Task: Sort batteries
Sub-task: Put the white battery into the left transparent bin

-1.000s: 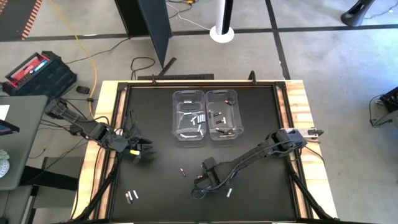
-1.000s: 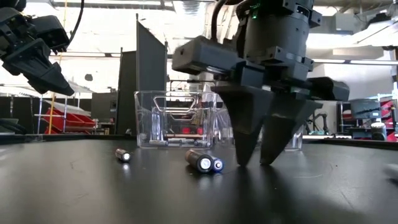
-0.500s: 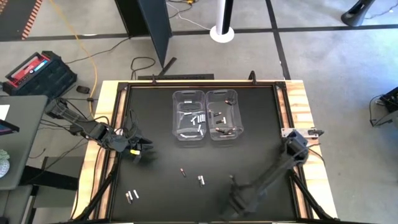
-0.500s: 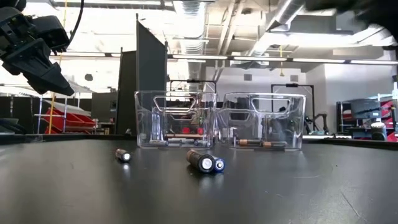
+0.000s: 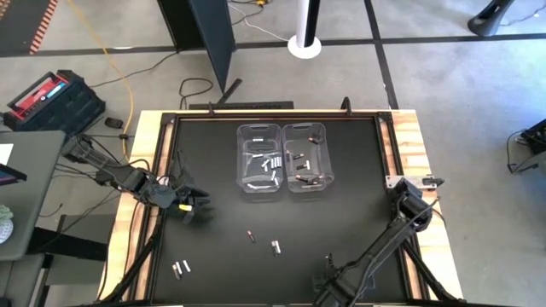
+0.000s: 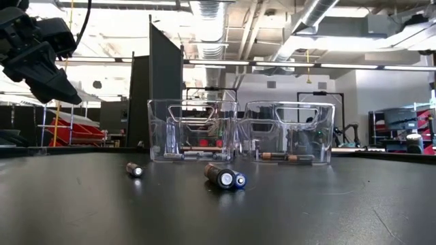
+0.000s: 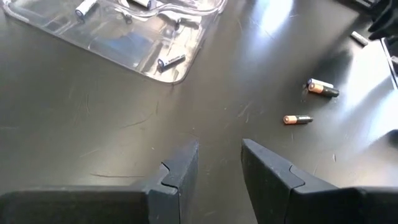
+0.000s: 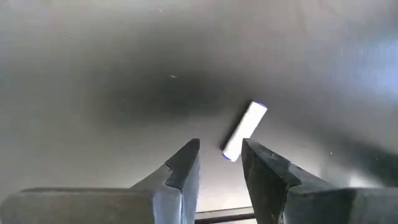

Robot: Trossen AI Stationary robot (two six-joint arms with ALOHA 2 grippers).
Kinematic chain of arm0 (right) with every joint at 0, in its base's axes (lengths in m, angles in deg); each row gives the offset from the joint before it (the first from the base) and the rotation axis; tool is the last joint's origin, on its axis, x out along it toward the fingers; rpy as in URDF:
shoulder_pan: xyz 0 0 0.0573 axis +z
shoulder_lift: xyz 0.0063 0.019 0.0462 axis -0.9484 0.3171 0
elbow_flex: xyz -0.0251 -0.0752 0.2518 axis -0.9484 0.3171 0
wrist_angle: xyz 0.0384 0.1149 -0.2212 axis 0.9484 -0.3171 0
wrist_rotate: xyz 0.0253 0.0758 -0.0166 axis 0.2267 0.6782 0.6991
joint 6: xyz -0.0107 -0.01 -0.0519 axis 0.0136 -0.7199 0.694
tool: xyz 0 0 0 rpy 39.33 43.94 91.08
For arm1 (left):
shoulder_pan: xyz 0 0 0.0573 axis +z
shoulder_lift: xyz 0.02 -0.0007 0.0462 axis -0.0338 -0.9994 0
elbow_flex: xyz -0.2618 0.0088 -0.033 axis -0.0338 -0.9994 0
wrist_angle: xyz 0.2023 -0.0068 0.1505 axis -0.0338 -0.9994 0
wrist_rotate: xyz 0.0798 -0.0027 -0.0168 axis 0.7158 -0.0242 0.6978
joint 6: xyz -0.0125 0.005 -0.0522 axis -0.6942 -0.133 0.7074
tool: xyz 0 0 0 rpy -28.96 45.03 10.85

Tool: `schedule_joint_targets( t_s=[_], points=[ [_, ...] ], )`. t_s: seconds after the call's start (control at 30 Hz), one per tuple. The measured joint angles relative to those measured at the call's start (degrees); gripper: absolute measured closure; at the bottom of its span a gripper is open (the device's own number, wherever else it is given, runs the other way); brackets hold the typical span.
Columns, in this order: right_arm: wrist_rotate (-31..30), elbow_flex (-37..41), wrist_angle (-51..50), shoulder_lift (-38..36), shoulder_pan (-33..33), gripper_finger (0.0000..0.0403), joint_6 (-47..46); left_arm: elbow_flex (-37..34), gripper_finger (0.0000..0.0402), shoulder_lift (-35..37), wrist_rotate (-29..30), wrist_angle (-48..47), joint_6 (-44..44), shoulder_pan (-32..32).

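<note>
Two clear bins (image 5: pixel 258 159) (image 5: pixel 307 157) stand side by side at the table's far middle, each with several batteries lying in it. Loose batteries lie on the black table: a dark one (image 5: pixel 251 236), a pair (image 5: pixel 275 247), three near the left front (image 5: pixel 179 269), and a white one (image 5: pixel 328 257). My right gripper (image 5: pixel 328 283) hangs open near the front edge, pointing down; the white battery (image 8: pixel 244 130) lies on the table just ahead of its fingertips (image 8: pixel 221 163), untouched. My left gripper (image 5: pixel 192 206) waits open above the table's left side, with nothing between its fingers (image 7: pixel 221 162).
The table has a raised wooden frame (image 5: pixel 409 145) on its sides. In the low view the bins (image 6: pixel 193 129) (image 6: pixel 289 133) stand behind a single battery (image 6: pixel 134 169) and the pair (image 6: pixel 225 177). Bare black table lies at the right.
My right gripper has risen from the table's middle, beside the pair of batteries, and swung toward the near edge and to the right, rolling its wrist. It has left the low view. The pair of batteries lies where it was.
</note>
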Motion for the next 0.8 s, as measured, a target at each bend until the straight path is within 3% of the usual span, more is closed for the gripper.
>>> schedule_joint_targets(
  t_s=[0.27,0.5,0.67,0.8],
  points=[
    [5.4,3.21,2.8,0.07,2.61,0.0264,-0.98,0.0,0.0284,0.0,0.02,0.0,2.84,0.0],
    [4.93,-3.57,-7.5,0.07,3.65,0.0264,-0.51,0.0,0.0284,0.0,0.04,0.02,2.92,0.0],
    [14.4,-4.42,-12.68,-0.07,6.46,0.0279,-0.44,0.0,0.0284,0.0,0.72,0.02,2.56,0.0],
    [18.19,0.64,-3.16,0.0,8.25,0.0323,-0.04,0.0,0.0284,0.0,2.68,0.22,1.72,0.0]
  ],
)
